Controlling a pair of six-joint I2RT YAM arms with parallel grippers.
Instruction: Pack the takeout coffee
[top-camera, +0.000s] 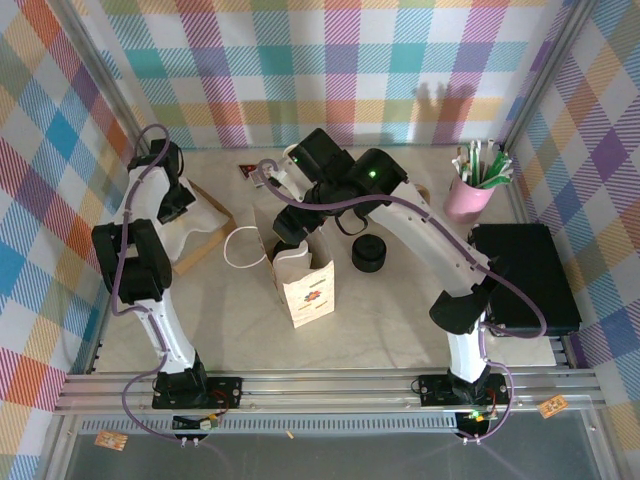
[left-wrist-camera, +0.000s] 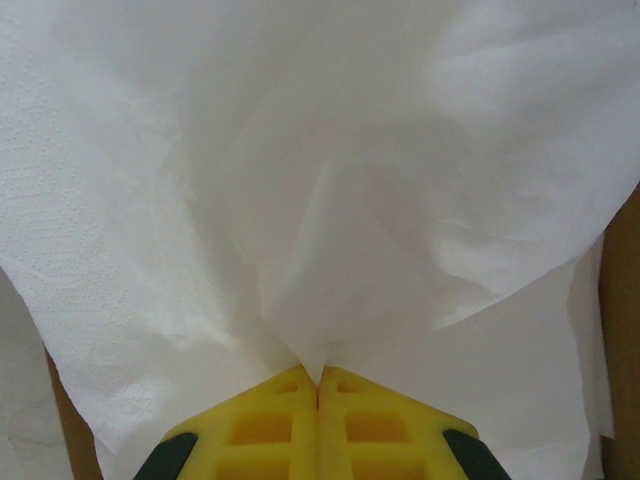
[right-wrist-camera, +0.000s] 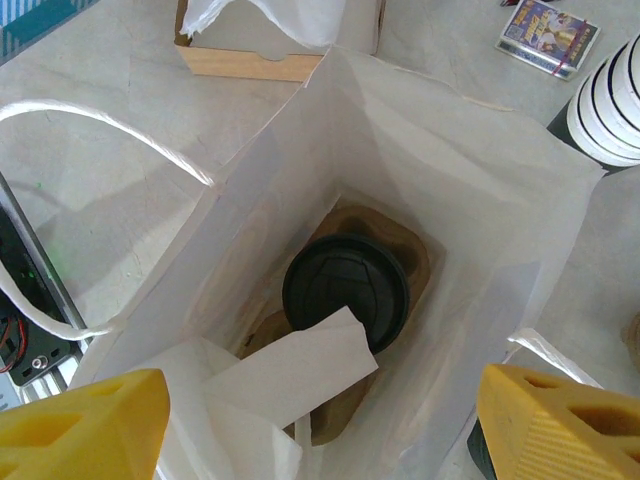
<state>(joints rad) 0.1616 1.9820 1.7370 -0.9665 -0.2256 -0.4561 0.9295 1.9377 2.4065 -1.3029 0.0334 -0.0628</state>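
While left jaws clamp napkin (left-wrist-camera: 330, 200), right jaws gape; coffee (right-wrist-camera: 345, 290) in bag (right-wrist-camera: 470, 200), label (top-camera: 313, 297) illegible.

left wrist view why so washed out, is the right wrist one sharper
left wrist: white napkin pinched in the shut left tool sits close to the lens, flat light, only faint crease shadows; right wrist: sharper, black lid crisp in the shaded paper bag, right tool soft at the edges

Plaid walls (top-camera: 330, 70) in many colours stand at the top, left and right of the frame around a pale table (top-camera: 230, 340). A metal rail (top-camera: 330, 385) runs along the bottom edge.
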